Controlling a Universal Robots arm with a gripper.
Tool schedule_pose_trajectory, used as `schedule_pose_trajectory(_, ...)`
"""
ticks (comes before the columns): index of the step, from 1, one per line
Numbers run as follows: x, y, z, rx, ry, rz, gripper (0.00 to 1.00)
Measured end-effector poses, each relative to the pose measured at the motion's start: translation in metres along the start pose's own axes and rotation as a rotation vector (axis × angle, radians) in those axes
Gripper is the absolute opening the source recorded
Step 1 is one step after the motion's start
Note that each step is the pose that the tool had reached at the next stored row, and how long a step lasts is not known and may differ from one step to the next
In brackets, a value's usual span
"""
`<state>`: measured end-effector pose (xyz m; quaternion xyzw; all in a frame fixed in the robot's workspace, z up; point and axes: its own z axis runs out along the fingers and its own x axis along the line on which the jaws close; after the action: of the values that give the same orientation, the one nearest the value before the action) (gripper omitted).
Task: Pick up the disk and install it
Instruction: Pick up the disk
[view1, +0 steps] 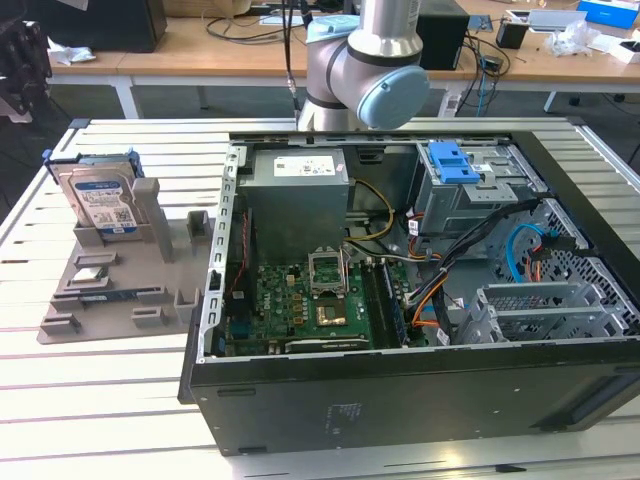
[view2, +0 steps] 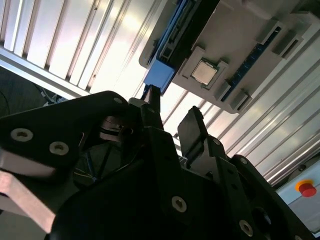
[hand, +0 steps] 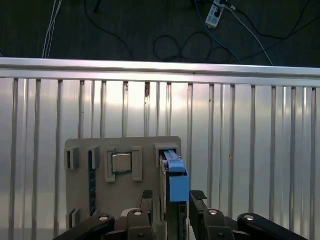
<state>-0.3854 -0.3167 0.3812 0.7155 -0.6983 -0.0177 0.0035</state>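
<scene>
1. in both wrist views the claw (hand: 171, 196) (view2: 170, 107) is open: its two black fingers (hand: 197, 196) stand apart and hold nothing.
2. in the first wrist view the disk (hand: 172, 172) shows edge-on just beyond the fingertips, lined up with the gap between them. i cannot tell whether they touch it.
3. in the second wrist view one fingertip sits close under the blue rail end of the disk (view2: 160, 75).
4. the disk stands on edge in a slot of the grey holder (hand: 122, 197) (view2: 240, 40).
5. a square silver chip (hand: 121, 162) (view2: 204, 72) lies in a pocket of the holder, beside the disk's slot.
6. the holder rests on the slatted metal table (hand: 250, 150), and a red button (view2: 306, 189) sits by the table's edge.
7. beyond the table, cables (hand: 175, 45) lie on a dark floor.
8. in the exterior view the disk (view1: 100, 200) is upright with its label showing, at the back of the holder (view1: 170, 265), on the exterior view's left.
9. the open case (view1: 400, 390) lies just beside the holder on the table (view1: 80, 400), its green board (view1: 310, 310) exposed.
10. at the case's far side, a drive cage (view1: 470, 190) carries a blue latch (view1: 452, 162).
11. the arm (view1: 370, 60) rises behind the case.
</scene>
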Motion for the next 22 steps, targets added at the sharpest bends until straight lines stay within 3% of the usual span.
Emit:
schedule_pose_trajectory(3,0.0002,-0.0018,0.0016,-0.0003,0.0003,0.000,0.42)
schedule_pose_trajectory(8,0.0004,-0.0143,0.0156,-0.0010,0.0001,0.000,0.42)
schedule_pose_trajectory(16,-0.0005,-0.0151,0.0341,-0.0012,0.0001,0.000,0.42)
schedule_pose_trajectory(22,-0.0051,-0.0134,0.0473,-0.0012,0.0000,0.000,0.42)
